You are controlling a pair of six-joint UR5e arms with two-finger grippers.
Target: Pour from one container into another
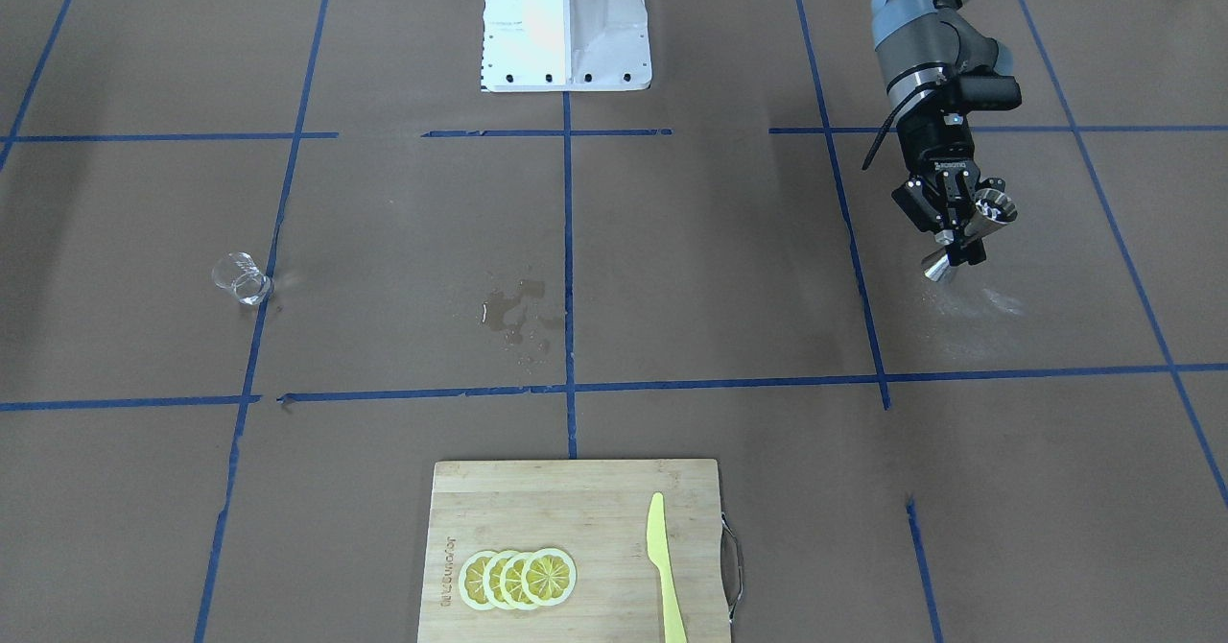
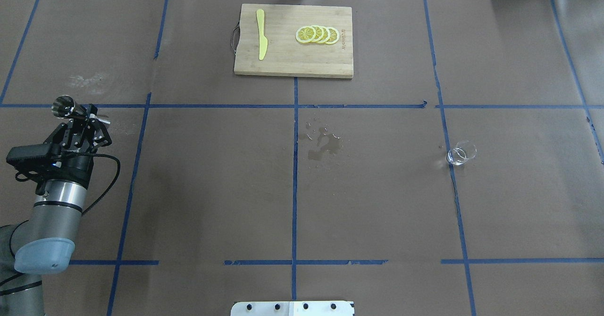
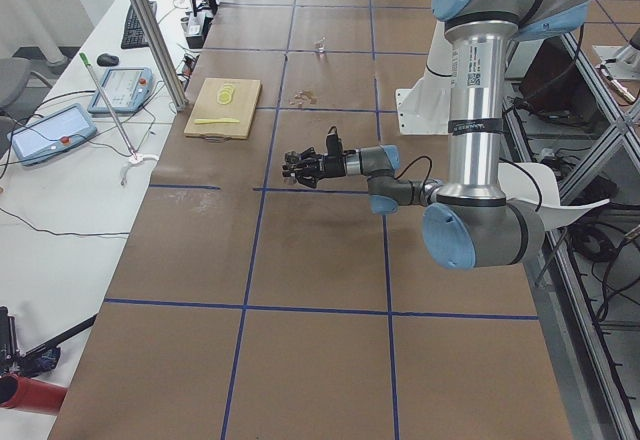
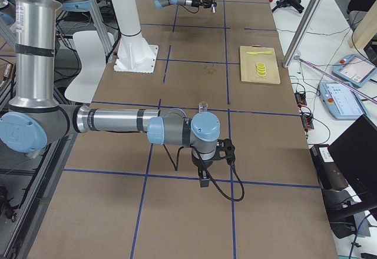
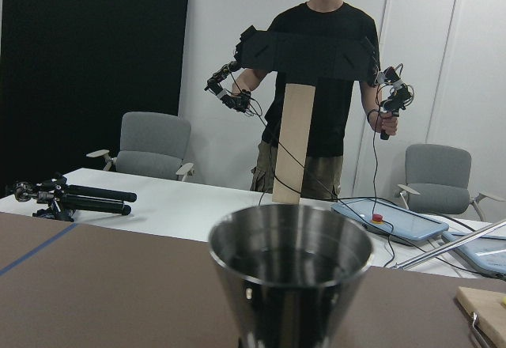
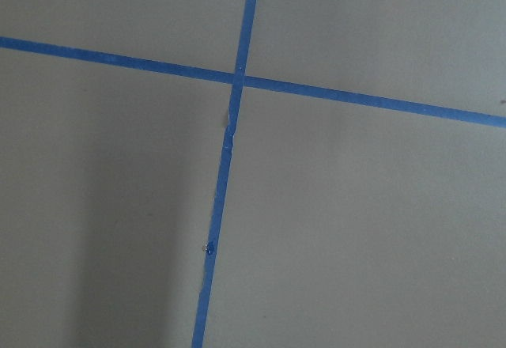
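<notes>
A brown paper-covered desk (image 2: 377, 212) is marked into squares by blue tape lines, with a white robot base at its edge. The left fingers (image 1: 967, 245) are closed on the narrow waist of the small silver hourglass-shaped steel jigger (image 1: 993, 209). They hold it tilted and clear of the desk, far out on the robot's left side. In the left wrist view one of its open cones faces the camera, and a person (image 5: 316, 87) stands beyond the desk. The small clear glass tumbler-shaped cup (image 2: 461, 153) stands on a blue tape line on the robot's right side, well apart from the jigger. A wet patch (image 2: 323, 146) lies near the middle of the desk. At the far edge is a wooden cutting board (image 2: 292, 63) with overlapping yellow lemon slices (image 2: 317, 34) and a pale yellow plastic knife (image 2: 261, 40). The right fingers (image 4: 203, 179) point down at the desk near the robot (only one side view shows them, so I cannot tell how wide they are).
</notes>
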